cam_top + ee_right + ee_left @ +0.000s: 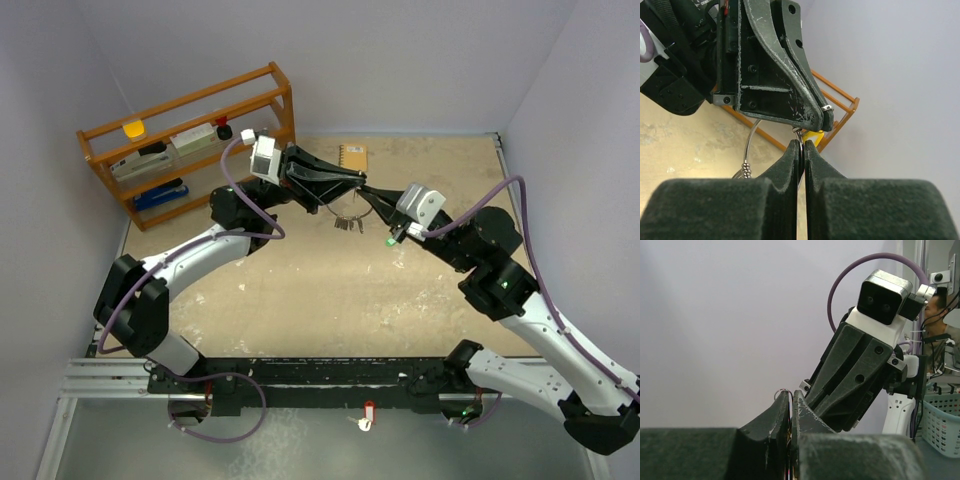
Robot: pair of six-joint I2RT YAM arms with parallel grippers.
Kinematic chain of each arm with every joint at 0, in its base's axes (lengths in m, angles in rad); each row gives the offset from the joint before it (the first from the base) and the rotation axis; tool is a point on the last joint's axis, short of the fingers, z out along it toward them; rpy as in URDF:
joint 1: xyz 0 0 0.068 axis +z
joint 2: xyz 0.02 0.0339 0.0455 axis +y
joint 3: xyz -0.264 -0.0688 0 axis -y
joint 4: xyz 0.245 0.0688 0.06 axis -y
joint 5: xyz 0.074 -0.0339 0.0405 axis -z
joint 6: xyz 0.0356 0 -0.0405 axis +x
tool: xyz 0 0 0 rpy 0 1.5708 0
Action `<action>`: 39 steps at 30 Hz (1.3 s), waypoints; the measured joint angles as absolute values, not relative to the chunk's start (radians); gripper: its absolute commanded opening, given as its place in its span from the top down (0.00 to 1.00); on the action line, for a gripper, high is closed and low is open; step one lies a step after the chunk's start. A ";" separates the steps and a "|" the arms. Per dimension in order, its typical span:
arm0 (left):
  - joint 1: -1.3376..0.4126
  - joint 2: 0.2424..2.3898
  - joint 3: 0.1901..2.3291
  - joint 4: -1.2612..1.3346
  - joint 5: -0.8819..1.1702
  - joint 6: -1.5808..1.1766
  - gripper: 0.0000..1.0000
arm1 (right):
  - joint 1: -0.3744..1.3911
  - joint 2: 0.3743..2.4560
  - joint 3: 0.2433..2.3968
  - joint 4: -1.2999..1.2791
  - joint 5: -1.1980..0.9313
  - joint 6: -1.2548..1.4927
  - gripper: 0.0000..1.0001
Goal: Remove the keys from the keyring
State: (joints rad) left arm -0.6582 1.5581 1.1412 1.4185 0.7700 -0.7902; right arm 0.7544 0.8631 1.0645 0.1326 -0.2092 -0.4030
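Left claw (pixel 358 183) and right claw (pixel 374 196) both pinch the keyring (pixel 751 138) wire above the counter (pixel 330 300). The keys (pixel 347 225) dangle beneath. The wire is probably light, springy and slippery, so grip a key's head.

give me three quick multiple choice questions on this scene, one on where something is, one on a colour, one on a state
1. Where is the thin silver wire keyring?
A. on the rack
B. where the left gripper and right gripper meet
C. beside the arm bases

2. What colour is the slatted wooden rack?
A. blue
B. orange-brown
C. white

3. How does the right gripper stand?
A. wide open
B. out of view
C. shut on the wire

Answers:
1 B: the right wrist view shows the wire running up to both sets of tips.
2 B: the top view shows its orange-brown rails.
3 C: the right wrist view shows its fingers pressed together with the wire between them.
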 measured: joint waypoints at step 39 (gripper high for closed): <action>-0.671 1.333 1.039 1.018 0.690 -0.421 0.77 | 0.751 0.876 1.010 0.165 -0.051 -0.377 1.00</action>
State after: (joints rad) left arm -0.6708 1.3327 1.0386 1.0176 0.6903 -0.4213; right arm 0.7506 0.8764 1.0096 0.1646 -0.0509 -0.3767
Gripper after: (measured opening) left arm 0.411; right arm 0.041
